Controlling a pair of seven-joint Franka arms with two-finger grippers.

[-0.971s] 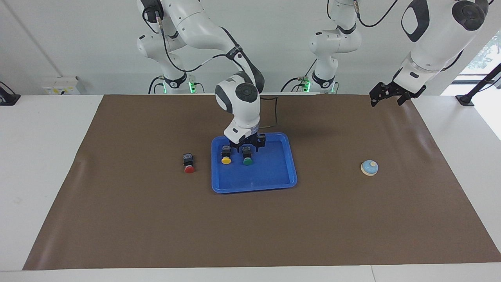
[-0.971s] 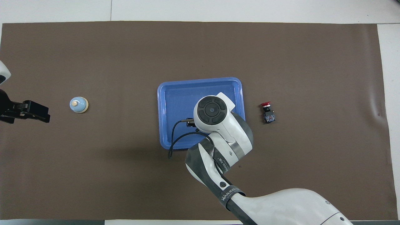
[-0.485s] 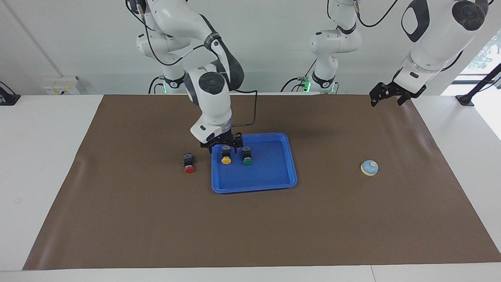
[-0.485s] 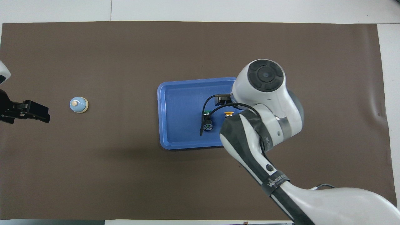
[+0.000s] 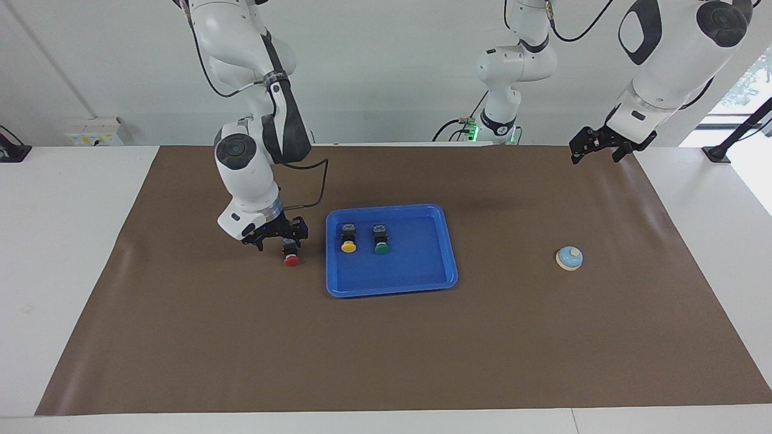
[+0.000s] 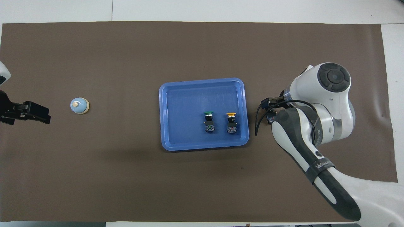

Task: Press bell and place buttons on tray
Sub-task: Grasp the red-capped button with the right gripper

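Mat [image 5: 386, 349]: brown sheet covering most of the table.
Tray [image 5: 395, 283]: blue, mid-mat, holding two buttons.
Right gripper [image 5: 276, 234]: low over the red button, jaws spread wide, gripping nothing.
Left gripper [image 5: 605, 146]: waiting above the mat's edge at the left arm's end, jaws wide, empty.
Bell [image 5: 569, 258]: light blue, on the mat toward the left arm's end.
Yellow button [image 5: 348, 239], green button [image 5: 380, 240]: side by side in the tray.
Red button [image 5: 292, 254]: on the mat just beside the tray.
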